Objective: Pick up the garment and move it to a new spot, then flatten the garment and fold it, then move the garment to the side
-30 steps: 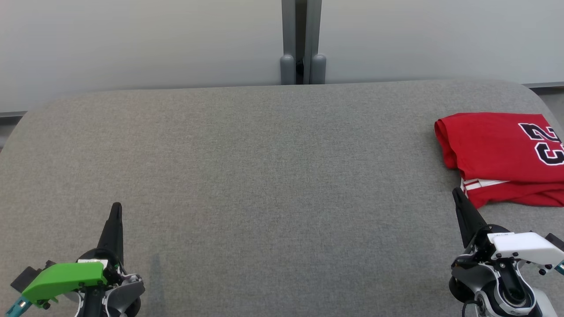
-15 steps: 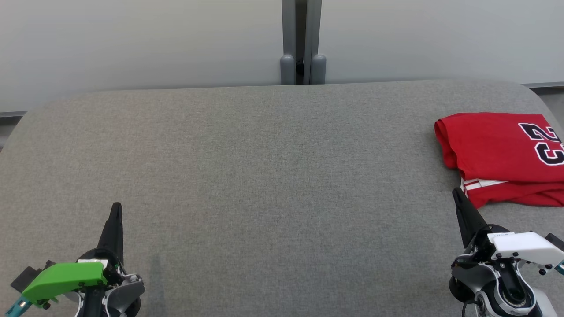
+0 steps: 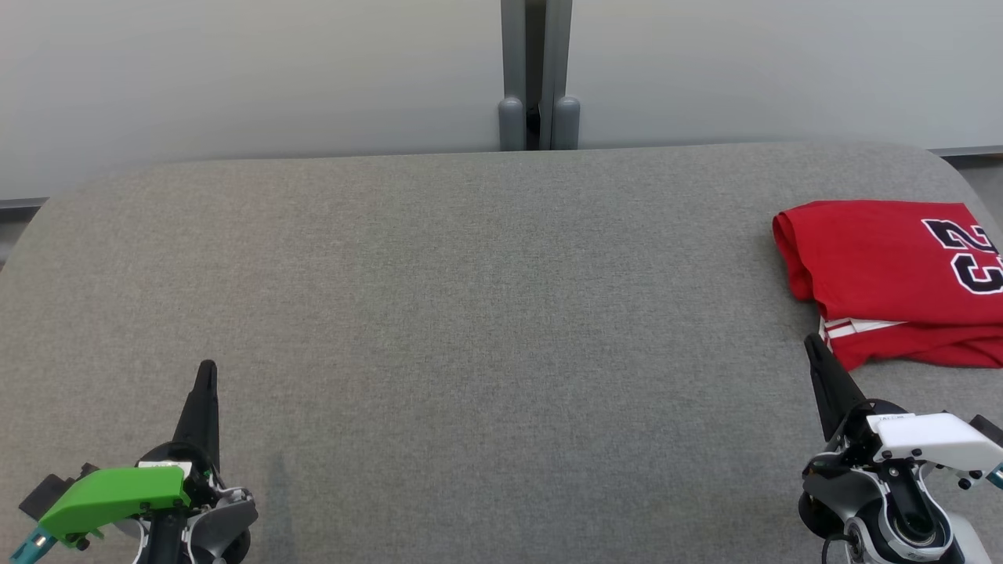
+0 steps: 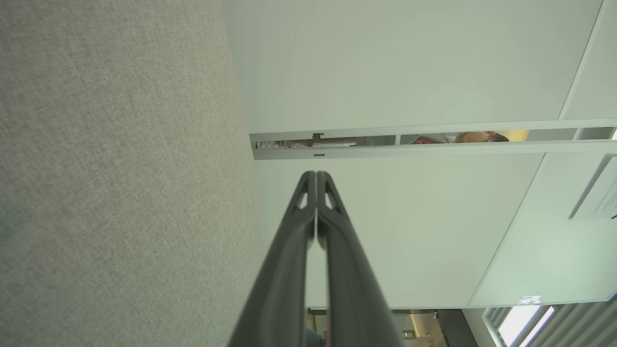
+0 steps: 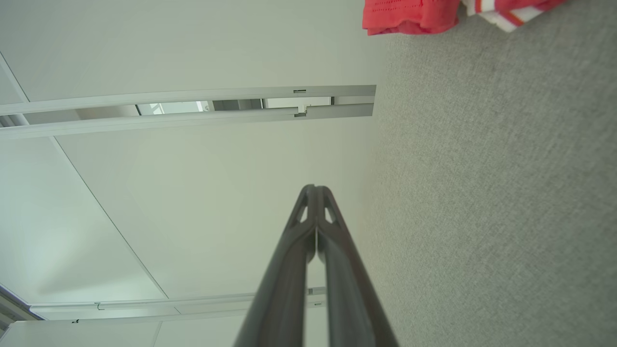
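The garment [image 3: 878, 266] lies at the right edge of the frame in the head view, on the grey counter [image 3: 470, 313], just above and to the right of the right gripper [image 3: 811, 342]. That gripper is by far the nearer. Its tip points up the frame close beside the garment's lower left corner, though whether it touches the cloth cannot be told. The left gripper [image 3: 207, 368] sits at the lower left, well apart from the garment, with bare counter between them. Both grippers have their fingers pressed together and hold nothing. The garment is a red jersey folded into a flat, roughly rectangular stack. Its long side runs left to right and is cut off by the frame's right edge. A black-and-white number shows on top and a white-and-red striped hem peeks out below. It looks already folded and set aside, so little of the task seems left.
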Robot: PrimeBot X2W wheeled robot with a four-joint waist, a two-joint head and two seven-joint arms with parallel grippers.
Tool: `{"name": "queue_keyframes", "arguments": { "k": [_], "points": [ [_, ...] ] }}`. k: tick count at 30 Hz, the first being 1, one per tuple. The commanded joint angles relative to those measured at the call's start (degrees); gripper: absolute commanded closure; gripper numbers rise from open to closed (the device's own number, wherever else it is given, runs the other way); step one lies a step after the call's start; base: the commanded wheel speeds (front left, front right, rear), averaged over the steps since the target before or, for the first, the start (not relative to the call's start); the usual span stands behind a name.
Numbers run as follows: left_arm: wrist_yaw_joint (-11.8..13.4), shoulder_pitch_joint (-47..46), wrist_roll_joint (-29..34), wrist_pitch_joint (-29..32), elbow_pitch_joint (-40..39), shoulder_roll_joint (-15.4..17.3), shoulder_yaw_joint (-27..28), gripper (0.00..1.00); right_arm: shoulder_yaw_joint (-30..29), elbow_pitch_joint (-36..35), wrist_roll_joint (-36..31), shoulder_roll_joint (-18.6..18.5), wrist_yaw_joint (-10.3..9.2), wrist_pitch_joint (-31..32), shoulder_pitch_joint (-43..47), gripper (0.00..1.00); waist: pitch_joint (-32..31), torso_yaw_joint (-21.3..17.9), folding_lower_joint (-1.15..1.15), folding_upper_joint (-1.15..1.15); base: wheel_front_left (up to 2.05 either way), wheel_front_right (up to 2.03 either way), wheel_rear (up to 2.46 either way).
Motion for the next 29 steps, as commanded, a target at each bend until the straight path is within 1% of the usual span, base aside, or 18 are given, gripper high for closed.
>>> {"name": "queue_keyframes", "arguments": {
  "k": [1, 29],
  "points": [
    [-0.3, -0.6, -0.1, 0.2, -0.1, 0.0, 0.1, 1.0, -0.1, -0.3, 0.4, -0.3, 0.02, 0.1, -0.4, 1.0, 0.0, 0.0, 0.0, 0.0, 0.0, 0.0, 0.0],
    [-0.3, -0.6, -0.2, 0.2, -0.1, 0.0, 0.1, 1.0, -0.1, -0.3, 0.4, -0.3, 0.02, 0.1, -0.4, 1.0, 0.0, 0.0, 0.0, 0.0, 0.0, 0.0, 0.0]
  ]
}}
